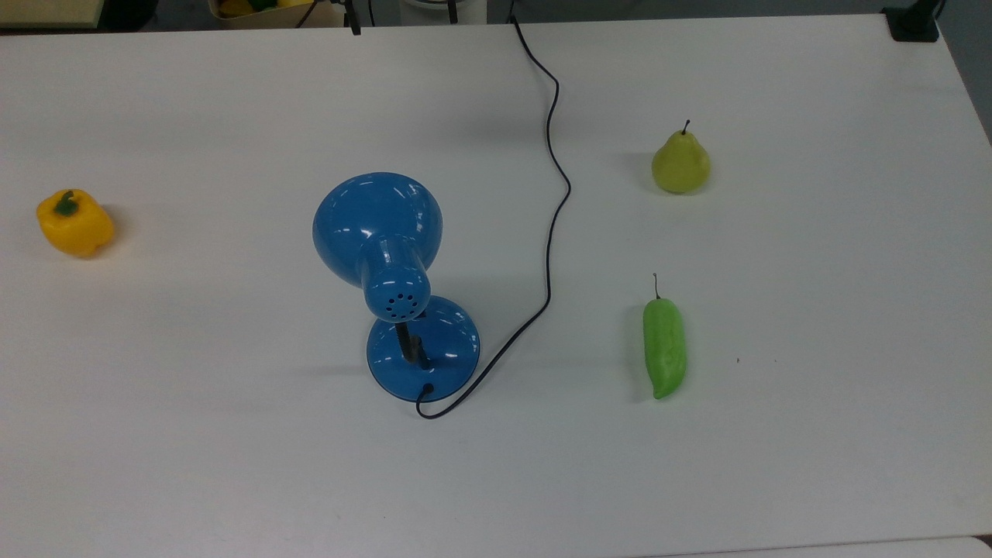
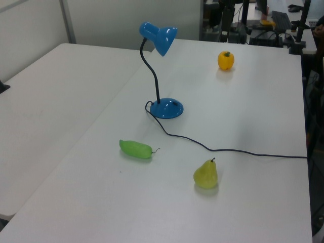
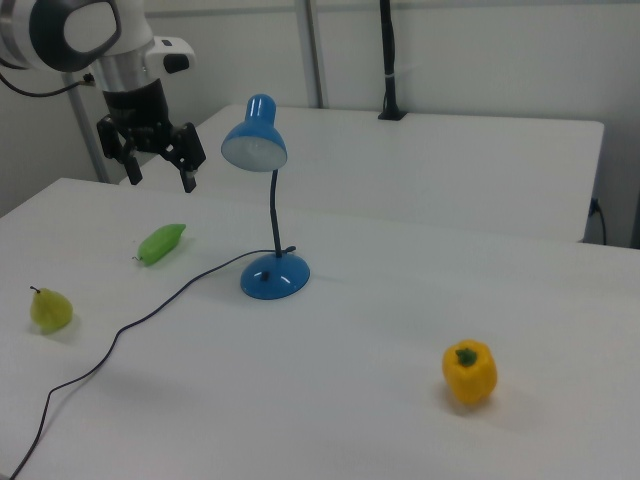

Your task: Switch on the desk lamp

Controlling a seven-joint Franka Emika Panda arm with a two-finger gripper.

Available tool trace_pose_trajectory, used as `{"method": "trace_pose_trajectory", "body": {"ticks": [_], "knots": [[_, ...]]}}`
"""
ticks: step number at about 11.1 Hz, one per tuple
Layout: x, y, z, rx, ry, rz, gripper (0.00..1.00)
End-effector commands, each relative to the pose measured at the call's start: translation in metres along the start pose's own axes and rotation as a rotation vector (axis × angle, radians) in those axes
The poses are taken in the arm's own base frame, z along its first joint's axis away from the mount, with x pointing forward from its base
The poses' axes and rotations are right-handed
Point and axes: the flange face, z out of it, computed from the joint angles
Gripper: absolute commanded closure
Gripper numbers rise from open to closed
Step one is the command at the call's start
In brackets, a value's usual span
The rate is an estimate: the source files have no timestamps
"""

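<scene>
While tool (image 3: 160,172) hangs released | desk lamp (image 3: 266,212) upright | no readable writing

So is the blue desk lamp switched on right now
Off. In the right view the desk lamp shade's opening looks dull, with no glow, and no bright pool falls on the table below it.

In the top view, we find the desk lamp (image 1: 395,287) centred on the tabletop (image 1: 814,434), pepper (image 1: 74,223) left, pear (image 1: 680,162) and pod-shaped vegetable (image 1: 664,348) right.
</scene>
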Motion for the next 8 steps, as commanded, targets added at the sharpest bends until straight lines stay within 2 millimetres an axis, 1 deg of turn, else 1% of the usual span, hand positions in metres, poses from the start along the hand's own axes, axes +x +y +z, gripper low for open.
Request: {"method": "trace_pose_trajectory", "body": {"ticks": [1,8], "knots": [[-0.0031,-0.0025,-0.0014,-0.002,0.008,-0.020,0.00],[-0.0043,0.0017,-0.0023,-0.003,0.007,-0.021,0.00]]}}
